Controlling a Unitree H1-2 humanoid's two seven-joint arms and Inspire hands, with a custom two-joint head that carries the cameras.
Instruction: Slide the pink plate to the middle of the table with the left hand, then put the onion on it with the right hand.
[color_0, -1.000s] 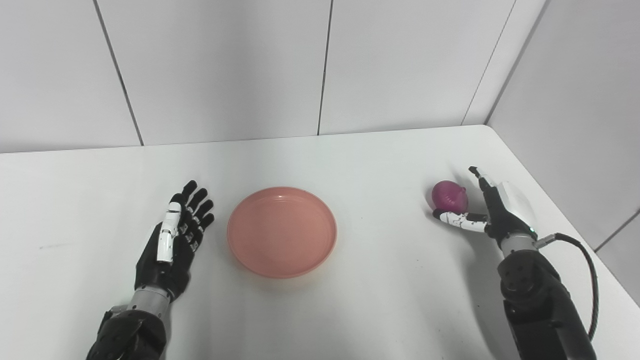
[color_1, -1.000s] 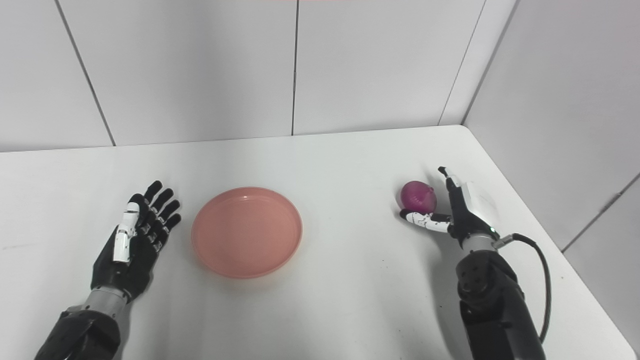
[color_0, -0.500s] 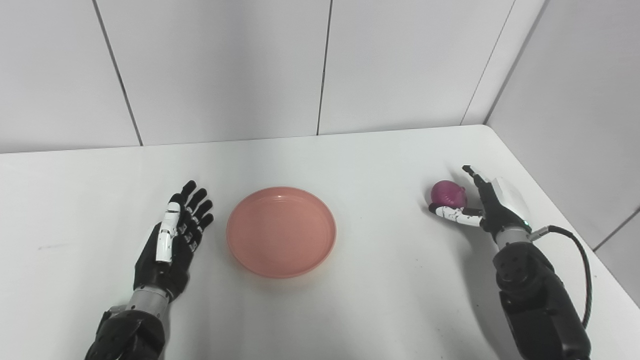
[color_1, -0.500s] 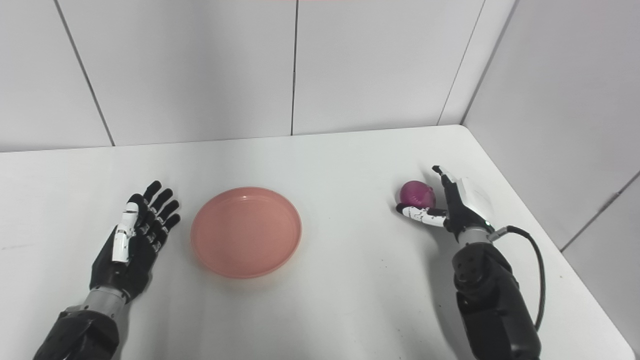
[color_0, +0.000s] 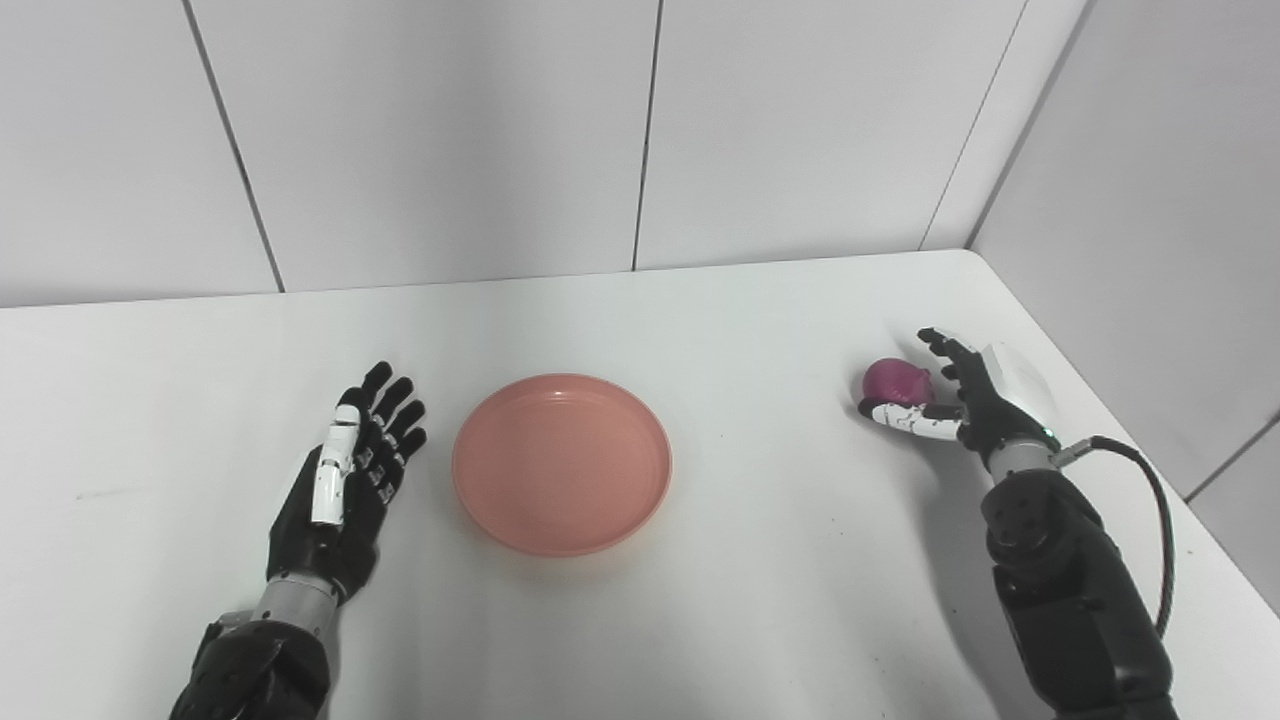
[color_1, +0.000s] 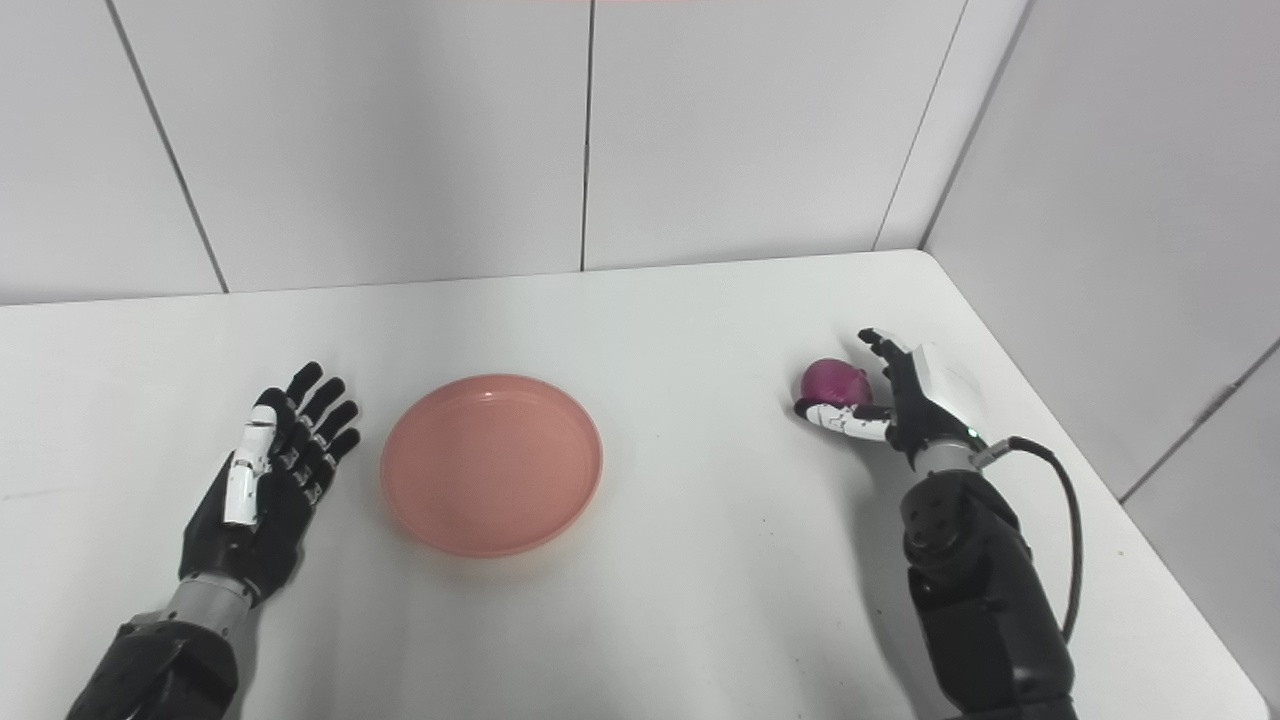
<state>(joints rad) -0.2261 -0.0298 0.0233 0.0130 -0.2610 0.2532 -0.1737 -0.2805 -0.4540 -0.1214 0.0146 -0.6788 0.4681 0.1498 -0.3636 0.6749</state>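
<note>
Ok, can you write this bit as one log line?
plate: mid-table | left hand: open, beside plate | right hand: closing around onion

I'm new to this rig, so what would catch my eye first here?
The pink plate in the middle of the white table, empty. Then the purple onion at the right, cupped by the right hand, not clearly gripped; the left hand lies open beside the plate.

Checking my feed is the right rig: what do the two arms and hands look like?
Both arms are bulky black housings with silver metal wrist rings. The left hand is black with a white thumb. The right hand has black fingers, a white speckled thumb, a white back plate and a small green light at the wrist. A black cable loops off the right forearm.
</note>
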